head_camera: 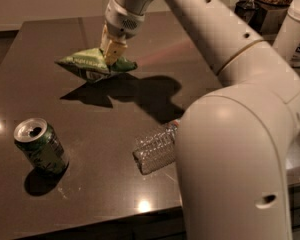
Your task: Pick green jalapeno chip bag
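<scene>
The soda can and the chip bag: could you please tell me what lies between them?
Only bare tabletop and shadow, seen in the camera view; the hand grips the chip bag from above.

An upright soda can sits near a toppled bottle.

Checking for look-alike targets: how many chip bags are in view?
1. The green jalapeno chip bag hangs above the far left of the table, pinched by the gripper. The arm could hide others.
</scene>
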You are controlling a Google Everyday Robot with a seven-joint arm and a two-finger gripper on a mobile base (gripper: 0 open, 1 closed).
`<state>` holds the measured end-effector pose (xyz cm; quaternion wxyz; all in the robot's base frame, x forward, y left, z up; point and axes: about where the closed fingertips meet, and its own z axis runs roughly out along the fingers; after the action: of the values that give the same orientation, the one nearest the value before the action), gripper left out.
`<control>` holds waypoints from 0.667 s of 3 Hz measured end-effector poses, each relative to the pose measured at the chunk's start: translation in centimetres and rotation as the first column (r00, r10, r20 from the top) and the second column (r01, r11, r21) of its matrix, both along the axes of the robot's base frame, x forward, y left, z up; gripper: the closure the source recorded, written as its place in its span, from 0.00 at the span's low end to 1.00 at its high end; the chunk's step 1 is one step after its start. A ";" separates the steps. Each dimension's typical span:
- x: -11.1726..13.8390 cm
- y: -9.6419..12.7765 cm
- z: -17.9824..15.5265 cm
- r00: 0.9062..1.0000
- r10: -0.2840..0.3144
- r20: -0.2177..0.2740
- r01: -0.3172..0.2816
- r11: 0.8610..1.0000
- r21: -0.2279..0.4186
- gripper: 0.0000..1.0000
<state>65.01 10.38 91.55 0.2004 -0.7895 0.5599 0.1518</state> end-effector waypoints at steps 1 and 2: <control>-2.5 -1.6 4.8 0.999 0.028 0.039 -0.031 0.994 0.103 1.00; -4.0 -2.4 8.2 0.996 0.036 0.088 -0.049 0.987 0.155 1.00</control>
<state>61.02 8.01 99.71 0.2823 -0.7887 0.5201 0.1663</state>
